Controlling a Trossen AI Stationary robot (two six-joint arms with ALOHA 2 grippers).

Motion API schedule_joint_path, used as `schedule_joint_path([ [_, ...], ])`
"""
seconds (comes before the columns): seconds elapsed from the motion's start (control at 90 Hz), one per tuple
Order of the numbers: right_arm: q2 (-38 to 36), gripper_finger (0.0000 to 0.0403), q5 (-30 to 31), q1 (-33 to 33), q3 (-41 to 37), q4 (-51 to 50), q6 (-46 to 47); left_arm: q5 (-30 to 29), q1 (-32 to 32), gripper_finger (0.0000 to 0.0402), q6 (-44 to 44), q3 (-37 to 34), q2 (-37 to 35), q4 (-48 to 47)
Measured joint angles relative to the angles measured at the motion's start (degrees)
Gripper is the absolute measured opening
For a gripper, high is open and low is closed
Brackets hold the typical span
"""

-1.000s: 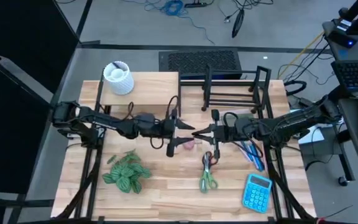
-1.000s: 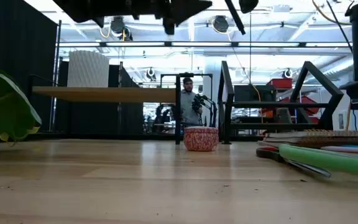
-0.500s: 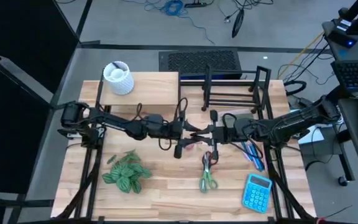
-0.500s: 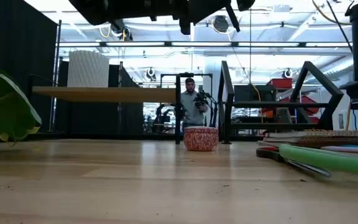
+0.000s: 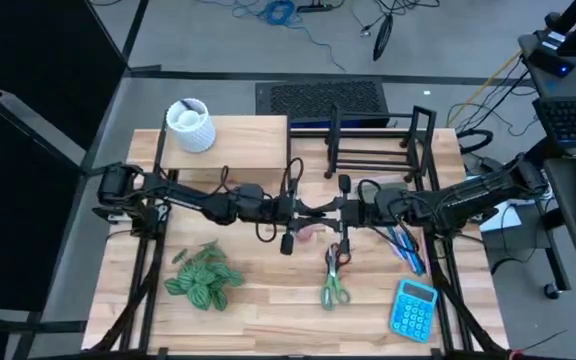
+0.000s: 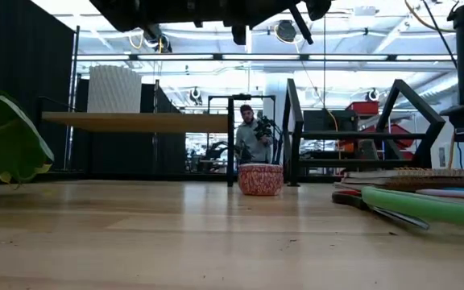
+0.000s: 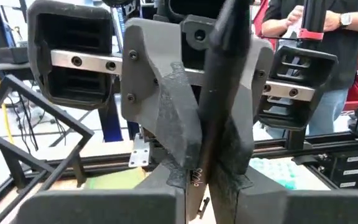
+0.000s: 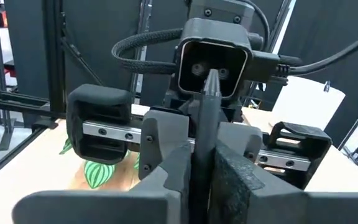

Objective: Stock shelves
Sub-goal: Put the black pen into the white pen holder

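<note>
Dark and slim, a pen bridges the two grippers above the middle of the table. We see the left gripper and the right gripper tip to tip. A second ago they were already about this close together. Both wrist views show each pair of fingers pressed together on the pen, so we judge both are gripping it at once and a handover is in progress, with neither side released yet.

The wooden shelf stands at the far left of the table with a white pot on it. The black wire rack stands beside it at the far right, apparently bare. We take the pen to be headed for one of them.
</note>
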Motion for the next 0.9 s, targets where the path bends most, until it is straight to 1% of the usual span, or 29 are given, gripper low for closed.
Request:
schedule_joint_path([
  [0.167,0.03,0.0088,2.05,0.03,-0.04,0.02,2.73,-0.99,0.20,0.0011,-0.02,0.04,0.00,-0.73],
  [0.311,-0.37,0.0127,1.90,0.00,-0.04,-0.28,2.91,-1.69,0.37,0.0011,0.53,0.04,0.00,-2.22],
  [0.422,-3.09,0.0160,2.32,0.51,-0.06,-3.02,3.49,-2.66,0.78,0.0010,1.01,0.04,-0.03,-4.44],
  [0.533,-7.03,0.0183,2.32,0.63,-0.06,-7.46,4.35,-3.77,1.12,0.0010,1.07,0.04,-0.24,-6.06],
  [0.667,-11.86,0.0196,2.58,0.59,-0.06,-12.62,5.38,-4.64,1.61,0.0010,1.09,0.04,-0.33,-6.33],
  [0.9,-18.78,0.0192,2.46,0.61,-0.04,-19.58,7.42,-4.87,2.43,0.0010,1.08,0.04,-0.76,-6.97],
])
